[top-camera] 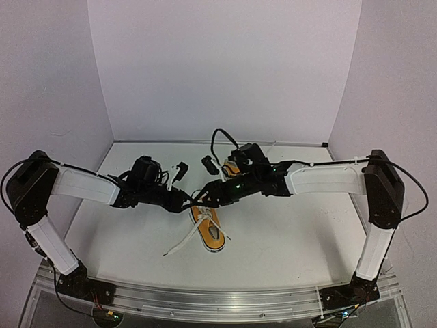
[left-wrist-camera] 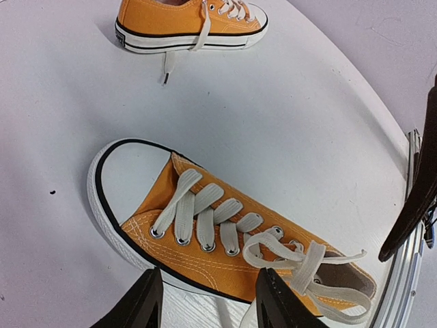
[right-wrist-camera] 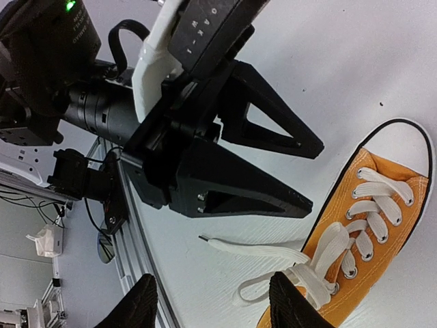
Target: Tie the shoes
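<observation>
One orange-yellow shoe (top-camera: 209, 231) lies mid-table, its white toe cap toward the far left in the left wrist view (left-wrist-camera: 205, 225). Its white laces (left-wrist-camera: 300, 263) are crossed in a loose loop near the tongue. One lace end (right-wrist-camera: 256, 251) trails flat on the table, also seen in the top view (top-camera: 179, 244). The second shoe (top-camera: 231, 167) stands farther back, on its sole (left-wrist-camera: 188, 24). My left gripper (left-wrist-camera: 208, 304) is open and empty, just above the near shoe's side. My right gripper (right-wrist-camera: 215, 304) is open and empty, over the trailing lace and facing the left gripper's fingers (right-wrist-camera: 239, 195).
The two arms meet closely over the near shoe (right-wrist-camera: 372, 225). A metal rail (top-camera: 218, 301) runs along the table's front edge, also seen in the right wrist view (right-wrist-camera: 133, 239). White walls close the back and sides.
</observation>
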You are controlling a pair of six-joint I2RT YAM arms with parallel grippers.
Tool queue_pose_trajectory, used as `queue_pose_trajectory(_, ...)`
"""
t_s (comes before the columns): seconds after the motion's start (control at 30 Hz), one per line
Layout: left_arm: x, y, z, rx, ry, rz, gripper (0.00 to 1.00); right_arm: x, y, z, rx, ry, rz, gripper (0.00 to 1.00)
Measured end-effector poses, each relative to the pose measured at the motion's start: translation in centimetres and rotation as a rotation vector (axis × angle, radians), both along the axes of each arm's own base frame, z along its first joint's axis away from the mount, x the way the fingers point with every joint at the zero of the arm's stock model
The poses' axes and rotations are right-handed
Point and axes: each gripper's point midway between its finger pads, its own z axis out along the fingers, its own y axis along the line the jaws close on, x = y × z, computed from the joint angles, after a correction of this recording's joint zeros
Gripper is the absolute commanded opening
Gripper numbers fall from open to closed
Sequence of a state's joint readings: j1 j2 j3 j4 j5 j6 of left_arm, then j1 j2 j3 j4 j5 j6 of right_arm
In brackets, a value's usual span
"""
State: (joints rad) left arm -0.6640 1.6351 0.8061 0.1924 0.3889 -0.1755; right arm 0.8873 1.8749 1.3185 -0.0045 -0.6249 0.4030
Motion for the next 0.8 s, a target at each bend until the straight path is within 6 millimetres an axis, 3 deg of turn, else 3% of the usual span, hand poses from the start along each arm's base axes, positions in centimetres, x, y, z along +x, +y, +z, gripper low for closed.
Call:
queue_pose_trajectory(0.27,0.7,-0.2,0.5,-0.007,-0.005,0.022,0.5,-0.1,0.0,-2.9,-0.125,-0.011,-0.021,0.49)
queue_pose_trajectory(0.37,0.8,-0.2,0.6,-0.008,-0.008,0.025,0.52,-0.4,0.1,-4.0,-0.164,-0.012,-0.017,0.43)
queue_pose_trajectory(0.73,1.0,-0.3,0.3,-0.002,-0.003,0.027,0.51,-0.6,-0.8,-5.5,-0.243,-0.03,-0.024,0.01)
queue_pose_trajectory(0.8,1.1,-0.5,0.1,-0.002,0.002,0.022,0.51,-0.5,-1.0,-5.6,-0.253,-0.031,-0.037,0.0)
